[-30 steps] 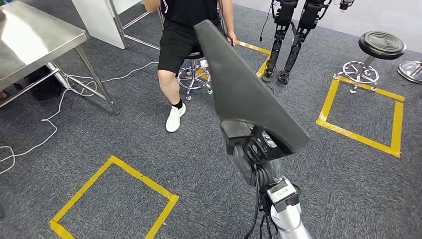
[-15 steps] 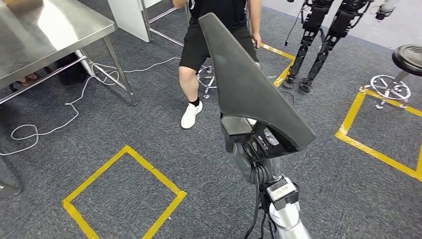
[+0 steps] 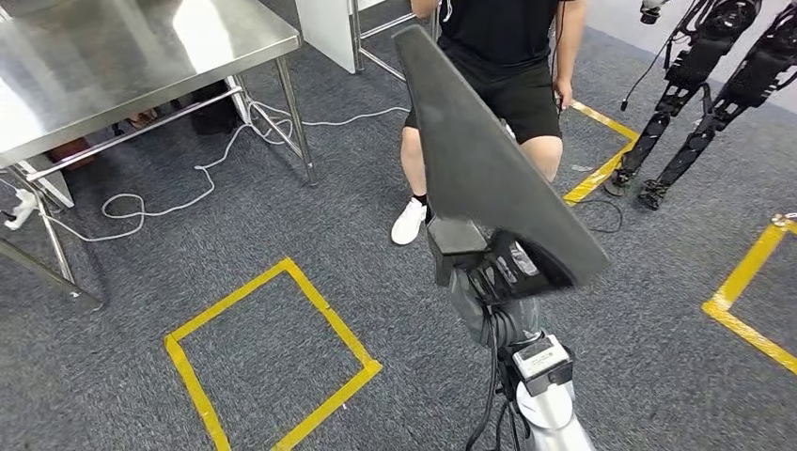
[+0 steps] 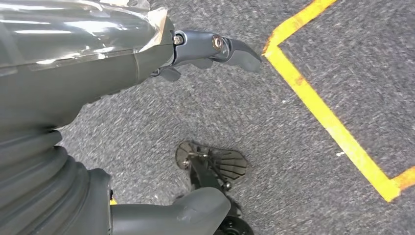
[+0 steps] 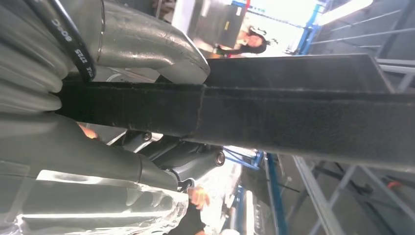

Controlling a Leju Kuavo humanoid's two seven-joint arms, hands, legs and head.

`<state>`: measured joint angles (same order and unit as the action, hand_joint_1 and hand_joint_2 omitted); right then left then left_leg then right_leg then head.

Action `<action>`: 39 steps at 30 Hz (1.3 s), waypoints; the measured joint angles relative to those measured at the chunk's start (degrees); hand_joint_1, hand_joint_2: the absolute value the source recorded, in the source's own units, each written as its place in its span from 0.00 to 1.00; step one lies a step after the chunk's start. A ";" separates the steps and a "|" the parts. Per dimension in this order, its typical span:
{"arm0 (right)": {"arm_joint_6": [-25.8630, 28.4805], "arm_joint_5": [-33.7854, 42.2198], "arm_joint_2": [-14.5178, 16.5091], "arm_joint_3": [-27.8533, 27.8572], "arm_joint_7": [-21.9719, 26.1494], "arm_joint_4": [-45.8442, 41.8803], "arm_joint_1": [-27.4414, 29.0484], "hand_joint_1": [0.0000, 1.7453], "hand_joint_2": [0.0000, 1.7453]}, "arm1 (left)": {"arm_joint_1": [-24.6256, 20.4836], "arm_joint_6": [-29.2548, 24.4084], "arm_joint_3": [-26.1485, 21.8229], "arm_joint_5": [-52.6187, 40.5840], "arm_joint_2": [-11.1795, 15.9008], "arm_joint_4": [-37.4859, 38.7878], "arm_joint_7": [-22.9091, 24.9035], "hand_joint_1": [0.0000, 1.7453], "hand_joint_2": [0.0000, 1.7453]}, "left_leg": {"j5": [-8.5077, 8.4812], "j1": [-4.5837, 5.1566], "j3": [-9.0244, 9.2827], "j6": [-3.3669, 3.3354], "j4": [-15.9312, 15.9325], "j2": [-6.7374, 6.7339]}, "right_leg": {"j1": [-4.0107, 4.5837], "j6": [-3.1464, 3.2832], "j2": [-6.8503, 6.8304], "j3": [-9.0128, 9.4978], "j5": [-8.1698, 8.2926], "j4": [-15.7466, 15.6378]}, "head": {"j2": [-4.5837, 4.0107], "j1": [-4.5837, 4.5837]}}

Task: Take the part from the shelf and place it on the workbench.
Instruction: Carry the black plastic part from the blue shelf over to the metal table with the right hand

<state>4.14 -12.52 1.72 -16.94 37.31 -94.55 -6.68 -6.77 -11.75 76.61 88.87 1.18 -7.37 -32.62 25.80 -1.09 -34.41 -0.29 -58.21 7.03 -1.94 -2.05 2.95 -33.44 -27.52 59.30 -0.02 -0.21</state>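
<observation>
A large black wedge-shaped part [image 3: 484, 164] stands upright in the middle of the head view, and my right hand [image 3: 477, 271] grips its lower end. In the right wrist view the part [image 5: 303, 115] runs as a dark bar across the picture, clamped between the thumb and fingers of my right hand [image 5: 112, 147]. The steel workbench [image 3: 122, 56] is at the far left, well away from the part. My left hand [image 4: 98, 63] hangs over the carpet with its fingers [image 4: 215, 46] apart and nothing in it.
A person [image 3: 507, 56] in black shorts sits just behind the part. A white cable [image 3: 188, 193] lies by the workbench legs [image 3: 296, 117]. Yellow tape squares [image 3: 273, 362] mark the grey carpet. Another robot's legs [image 3: 695, 103] stand at the far right.
The whole view has swung, so the camera has turned: the workbench and the person now sit further right in the picture. The part stays in my right hand as before.
</observation>
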 joint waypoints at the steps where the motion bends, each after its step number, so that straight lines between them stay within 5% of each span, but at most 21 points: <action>1: 0.01 0.03 0.03 0.03 -0.01 0.00 0.01 1.00 1.00 | 0.09 -0.03 0.01 -0.01 0.01 0.00 -0.01 0.00 1.00 | -0.01 -0.17 -0.11 0.24 0.05 0.09 | 0.00 0.48 -0.50 0.02 0.06 -0.02 | 0.00 -0.08; 3: 0.04 0.07 0.14 0.09 0.01 -0.01 -0.05 1.00 1.00 | 0.17 -0.10 0.02 -0.04 0.01 0.00 -0.08 0.00 1.00 | 1.03 -0.22 -0.88 0.68 -1.63 -2.17 | -0.02 1.31 -1.48 0.25 0.16 -0.21 | 0.00 -0.27; 5: 0.13 0.07 0.18 0.19 0.02 -0.03 0.04 1.00 1.00 | 0.01 -0.14 0.02 -0.07 0.07 0.00 -0.15 0.00 1.00 | 4.33 -0.10 -3.81 0.98 -7.87 -5.62 | 0.24 1.96 -2.69 0.48 -0.01 -0.29 | 0.00 -0.50; 7: 0.20 0.07 0.16 0.30 0.02 -0.04 0.26 1.00 1.00 | -0.07 -0.15 0.03 -0.07 0.12 0.00 -0.17 0.00 1.00 | 7.35 -0.12 -7.74 1.07 -15.47 -6.77 | 0.69 2.34 -4.05 0.57 -0.25 -0.28 | 0.00 -0.56; 8: 0.21 0.07 0.16 0.34 0.02 -0.04 0.35 1.00 1.00 | -0.02 -0.15 0.03 -0.08 0.11 0.00 -0.17 0.00 1.00 | 7.42 -0.10 -8.67 0.97 -17.04 -6.87 | 0.90 2.49 -4.71 0.63 -0.37 -0.28 | 0.00 -0.56; 9: 0.21 0.07 0.16 0.37 0.02 -0.05 0.41 1.00 1.00 | 0.02 -0.15 0.04 -0.08 0.11 0.00 -0.17 0.00 1.00 | 6.42 -0.07 -8.40 0.75 -16.27 -6.94 | 1.08 2.61 -5.31 0.73 -0.47 -0.28 | 0.00 -0.58; 12: 0.21 0.07 0.19 0.44 0.02 -0.13 0.40 1.00 1.00 | -0.02 -0.16 0.04 -0.09 0.23 0.00 -0.17 0.00 1.00 | 1.28 0.67 -2.64 -0.85 -5.07 -9.47 | 1.69 2.77 -6.90 1.30 -0.89 -0.33 | 0.00 -0.49; 14: 0.22 0.07 0.19 0.51 0.02 -0.19 0.42 1.00 1.00 | -0.15 -0.19 0.04 -0.10 0.31 0.00 -0.15 0.00 1.00 | 0.36 1.39 -0.57 -1.73 -1.03 -11.16 | 1.81 2.48 -7.77 1.53 -1.13 -0.41 | 0.00 -0.45; 17: 0.30 0.07 0.41 0.61 0.02 -0.40 0.45 1.00 1.00 | -0.17 -0.40 0.04 -0.09 0.43 0.02 0.13 0.00 1.00 | -0.07 1.55 -0.10 -2.18 0.12 -9.69 | 1.89 1.74 -8.98 1.98 -1.37 -0.75 | 0.00 -0.51; 19: 0.35 0.08 0.57 0.68 0.05 -0.64 0.44 1.00 1.00 | -0.17 -0.68 0.04 -0.05 0.43 0.03 0.48 0.00 1.00 | -0.86 1.09 0.91 -2.54 1.61 -8.37 | 1.98 1.67 -7.03 1.03 -2.87 1.92 | 0.00 -0.35; 21: 0.42 0.08 0.55 0.73 0.10 -0.70 0.58 1.00 1.00 | -0.26 -0.95 0.04 -0.02 0.38 0.02 0.74 0.00 1.00 | -1.21 0.83 1.35 -2.71 2.21 -6.94 | 1.66 1.96 -4.19 -2.33 -5.66 8.75 | 0.00 -0.09; 23: 0.54 0.08 0.45 0.81 0.08 -0.63 0.88 1.00 1.00 | -0.25 -1.05 0.04 0.01 0.37 0.02 0.85 0.00 1.00 | -1.18 0.83 1.33 -2.66 2.15 -5.33 | 1.41 1.63 -3.39 -5.37 -7.01 13.95 | 0.00 0.05; 25: 0.69 0.09 0.41 0.84 0.07 -0.57 0.97 1.00 1.00 | -0.16 -1.12 0.04 0.02 0.34 0.02 0.87 0.00 1.00 | -1.06 0.77 1.38 -2.48 1.96 -3.66 | 1.15 0.51 -3.10 -4.59 -4.77 11.04 | 0.00 0.04; 27: 0.81 0.08 0.42 0.83 0.07 -0.54 0.87 1.00 1.00 | -0.14 -1.27 0.04 0.02 0.29 0.02 0.89 0.00 1.00 | -0.73 0.70 1.36 -1.95 1.50 -2.16 | 0.76 -0.41 -1.84 -1.19 -1.15 3.08 | 0.00 0.05; 29: 0.89 0.07 0.45 0.84 0.08 -0.48 0.82 1.00 1.00 | -0.13 -1.47 0.04 0.02 0.27 0.02 0.94 0.00 1.00 | -0.42 0.74 1.01 -1.26 0.91 -1.09 | 0.62 -0.07 -0.72 0.68 0.35 -0.99 | 0.00 0.05; 31: 0.93 0.07 0.55 0.85 0.08 -0.44 0.79 1.00 1.00 | -0.01 -1.61 0.04 0.03 0.26 0.02 0.98 0.00 1.00 | -0.40 0.63 0.55 -0.73 0.75 -0.34 | 0.80 0.79 -1.05 0.83 0.41 -1.10 | 0.00 0.02; 34: 0.96 0.05 0.75 0.85 0.07 -0.44 0.57 1.00 1.00 | 0.10 -1.84 0.05 0.08 0.21 0.02 0.91 0.00 1.00 | 1.18 0.45 -0.77 0.05 -1.80 -2.98 | 0.58 1.87 -2.32 1.05 0.49 -1.30 | 0.00 -0.22; 37: 0.97 0.05 0.84 0.89 0.08 -0.37 0.56 1.00 1.00 | -0.11 -2.06 0.06 0.10 0.19 0.02 0.84 0.00 1.00 | 6.27 0.34 -6.31 0.74 -12.81 -6.54 | 0.78 2.56 -4.05 1.28 0.15 -1.34 | 0.00 -0.53; 39: 0.99 0.07 0.84 0.91 0.08 -0.29 0.59 1.00 1.00 | -0.04 -2.07 0.07 0.13 0.15 0.02 0.84 0.00 1.00 | 6.61 0.27 -8.43 0.82 -16.31 -6.87 | 0.90 2.76 -5.28 1.41 -0.03 -1.34 | 0.00 -0.54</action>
<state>5.13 -12.45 2.56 -16.03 37.39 -94.84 -6.09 -6.81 -13.82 76.67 89.00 1.33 -7.35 -31.78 32.41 -0.82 -42.84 0.53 -74.52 0.16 -1.04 0.71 -2.33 -32.03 -27.55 57.96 -0.02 -0.74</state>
